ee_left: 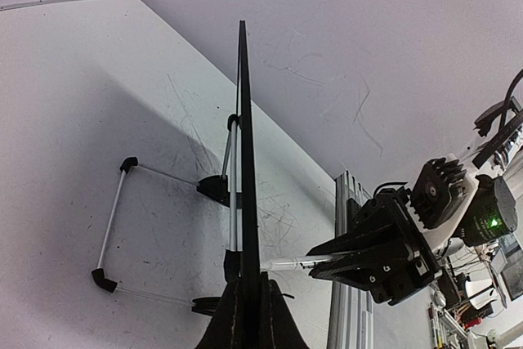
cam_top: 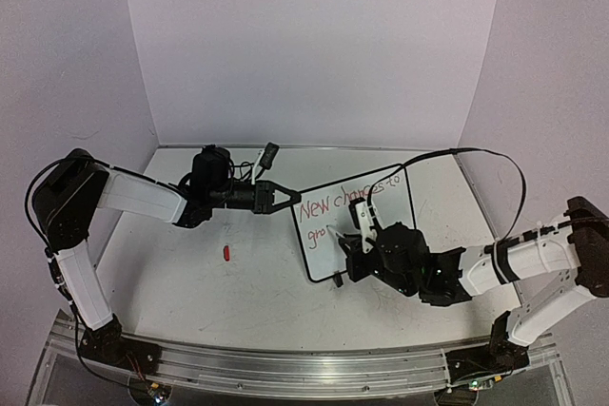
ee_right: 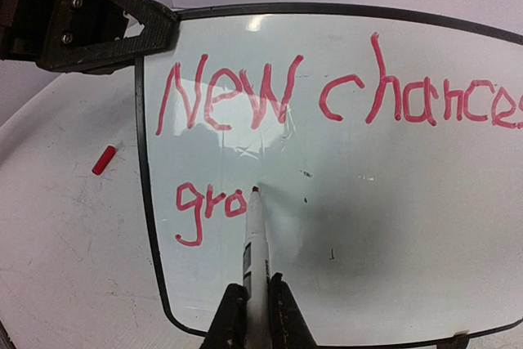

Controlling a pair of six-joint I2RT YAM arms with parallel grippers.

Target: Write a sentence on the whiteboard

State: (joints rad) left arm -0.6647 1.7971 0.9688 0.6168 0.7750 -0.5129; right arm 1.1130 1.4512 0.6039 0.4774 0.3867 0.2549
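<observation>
The whiteboard [cam_top: 400, 211] stands propped at a tilt right of centre on the table [cam_top: 190, 282], its long axis running from about 8 o'clock to 2 o'clock in the overhead view. "New chances to" fills the top line in red, and a second line reads "gro" so far.

In the right wrist view, the tip of the marker [ee_right: 255, 243] touches the board's face [ee_right: 392, 226] just past the "o". Everything at 3 o'clock of the tip is bare white. My guess is the next strokes have to travel that way, parallel to the line above.

The right gripper [ee_right: 255, 296] comes at the board from about 5 o'clock in the overhead view, its fingers pressed together on the marker's barrel. It's plainly the writing arm and the nearer one to the unfinished word.

The left gripper [cam_top: 283, 197] sits at the board's 9 o'clock, pinching the frame near the top-left corner. In its own wrist view the board [ee_left: 243, 161] is edge-on, running straight off toward 12 o'clock.

A small red cap [cam_top: 226, 253] lies on the table at the board's 8 o'clock, well apart.
</observation>
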